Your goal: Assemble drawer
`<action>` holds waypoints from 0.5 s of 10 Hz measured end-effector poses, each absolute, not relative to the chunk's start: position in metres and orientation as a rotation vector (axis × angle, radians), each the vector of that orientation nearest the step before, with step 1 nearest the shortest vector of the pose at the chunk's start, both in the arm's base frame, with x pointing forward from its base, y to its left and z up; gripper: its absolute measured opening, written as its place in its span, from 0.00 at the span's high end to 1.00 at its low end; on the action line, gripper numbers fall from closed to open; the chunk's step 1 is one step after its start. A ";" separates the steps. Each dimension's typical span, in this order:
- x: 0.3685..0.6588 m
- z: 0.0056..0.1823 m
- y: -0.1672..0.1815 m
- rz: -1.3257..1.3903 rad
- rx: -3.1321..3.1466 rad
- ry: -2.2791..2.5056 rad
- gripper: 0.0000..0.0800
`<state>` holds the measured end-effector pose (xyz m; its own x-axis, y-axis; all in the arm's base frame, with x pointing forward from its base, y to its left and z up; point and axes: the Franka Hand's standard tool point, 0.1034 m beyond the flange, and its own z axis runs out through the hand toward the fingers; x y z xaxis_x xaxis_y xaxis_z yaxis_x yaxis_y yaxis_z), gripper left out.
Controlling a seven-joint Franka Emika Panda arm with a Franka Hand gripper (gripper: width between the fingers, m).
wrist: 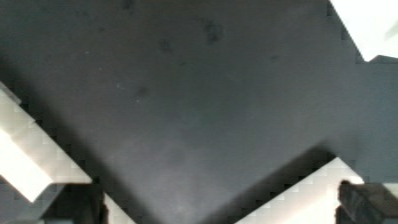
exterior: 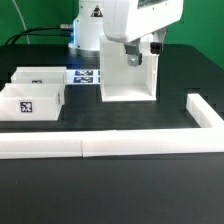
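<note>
The drawer's tall white shell (exterior: 128,78) stands upright on the black table, near the middle of the exterior view. Two small open-top trays lie at the exterior view's left: the nearer one (exterior: 30,104) shows a black-and-white tag on its front, the farther one (exterior: 36,77) sits behind it. My gripper (exterior: 136,52) hangs in front of the shell's upper part, toward its right side. In the wrist view my gripper (wrist: 214,206) has its dark fingers (wrist: 366,198) wide apart, with white plastic edges (wrist: 267,196) and black table between them. It is open and holds nothing.
A long low white border wall (exterior: 100,147) runs along the front and turns back at the exterior view's right (exterior: 205,113). The marker board (exterior: 88,75) lies flat between the trays and the shell. The arm's base stands behind the shell.
</note>
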<state>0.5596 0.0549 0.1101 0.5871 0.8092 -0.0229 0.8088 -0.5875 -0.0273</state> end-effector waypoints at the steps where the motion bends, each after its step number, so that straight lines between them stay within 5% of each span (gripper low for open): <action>1: 0.560 0.110 0.055 0.051 -2.786 -1.420 0.19; 5: 0.559 0.110 0.055 0.052 -2.786 -1.420 0.19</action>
<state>0.5595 0.0549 0.1099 0.5871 0.8092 -0.0232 0.8087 -0.5875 -0.0277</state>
